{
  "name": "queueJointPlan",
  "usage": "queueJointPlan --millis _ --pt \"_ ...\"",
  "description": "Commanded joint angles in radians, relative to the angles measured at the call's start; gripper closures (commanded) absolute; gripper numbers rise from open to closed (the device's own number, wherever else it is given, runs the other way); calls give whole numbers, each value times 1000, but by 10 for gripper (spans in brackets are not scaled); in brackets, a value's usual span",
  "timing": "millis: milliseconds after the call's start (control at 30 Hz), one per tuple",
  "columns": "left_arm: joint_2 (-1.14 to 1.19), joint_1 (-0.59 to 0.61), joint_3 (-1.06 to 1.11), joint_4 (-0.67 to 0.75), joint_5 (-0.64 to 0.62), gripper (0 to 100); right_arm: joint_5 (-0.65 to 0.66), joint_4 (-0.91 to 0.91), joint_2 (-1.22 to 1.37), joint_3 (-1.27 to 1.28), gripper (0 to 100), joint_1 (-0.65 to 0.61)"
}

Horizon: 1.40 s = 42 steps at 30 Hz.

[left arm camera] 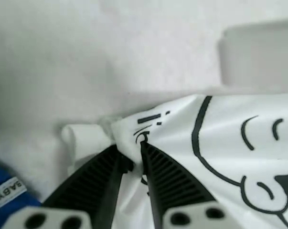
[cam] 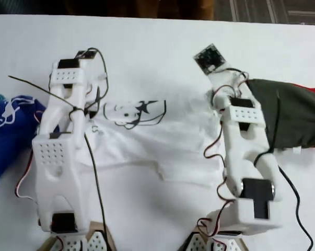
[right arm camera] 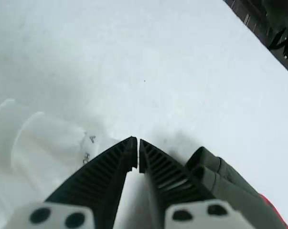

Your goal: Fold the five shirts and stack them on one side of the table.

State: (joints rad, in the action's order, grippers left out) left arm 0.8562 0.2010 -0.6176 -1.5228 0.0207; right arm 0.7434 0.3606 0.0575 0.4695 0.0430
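Bright, even light washes the white table (cam: 157, 42) nearly to glare in the high view, leaving only faint, soft shadows. In the left wrist view a pale grey shadow runs beside the white shirt (left arm camera: 220, 133); the room beyond the table is dim.

This looks like a robotics lab or workroom bench. Two white printed arms, the left arm (cam: 58, 151) and the right arm (cam: 248, 141), with bare red and black wires (cam: 93, 170), stand at the near edge of a plain white tabletop (cam: 162, 47). Past its far edge lie a dark strip and grey floor tiles (cam: 282, 10).
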Motion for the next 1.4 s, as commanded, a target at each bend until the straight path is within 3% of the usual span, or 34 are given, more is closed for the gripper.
queueJointPlan --millis 0,267,433,833,1067,1367 --pt "0 26 -5 35 -6 973 -2 -79 84 -63 981 -18" --pt "2 26 -5 35 -6 973 -2 -68 312 -244 981 64" --pt "2 26 -5 35 -6 973 0 12 346 -292 981 102" --pt "2 26 -5 35 -6 973 5 10 384 -295 981 170" --pt "2 26 -5 34 -6 973 5 64 291 -293 981 249" --pt "-3 23 -13 6 -60 945 -2 387 5 -285 981 246"
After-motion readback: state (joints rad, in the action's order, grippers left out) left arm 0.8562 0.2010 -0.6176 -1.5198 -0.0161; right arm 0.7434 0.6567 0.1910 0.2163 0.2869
